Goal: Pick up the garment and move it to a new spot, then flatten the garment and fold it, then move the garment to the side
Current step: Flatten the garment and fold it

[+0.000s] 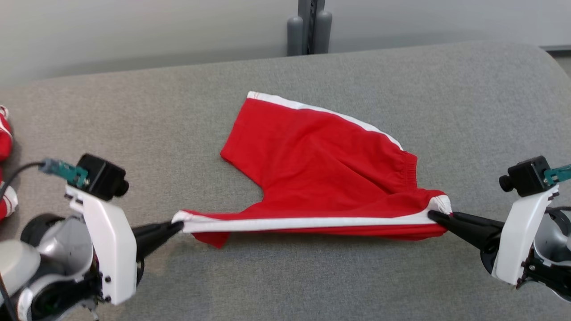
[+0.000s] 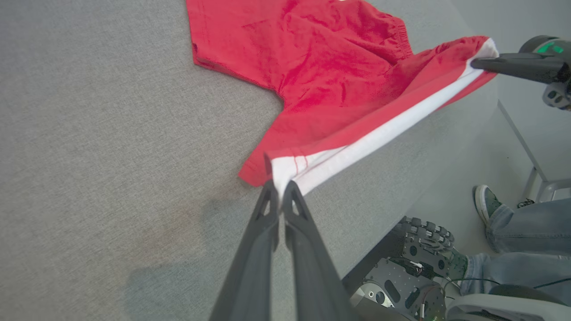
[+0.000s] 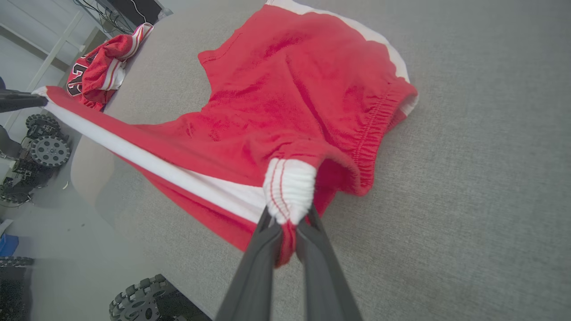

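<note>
The garment (image 1: 321,160) is a pair of red shorts with white side stripes, lying on the grey table (image 1: 285,285). Its near edge is lifted and pulled taut between both grippers. My left gripper (image 1: 179,226) is shut on the leg hem at the stripe's left end, seen close up in the left wrist view as the garment (image 2: 312,89) held by the left gripper (image 2: 280,187). My right gripper (image 1: 432,216) is shut on the white waistband corner, shown in the right wrist view on the garment (image 3: 285,111) at the right gripper (image 3: 287,223). The far leg rests flat on the table.
More red and white clothing (image 1: 5,147) lies at the table's left edge, also visible as a pile of clothing (image 3: 100,67). A grey post (image 1: 310,26) stands behind the table. A person's leg and shoe (image 2: 490,209) are beside the robot's wheeled base (image 2: 401,276).
</note>
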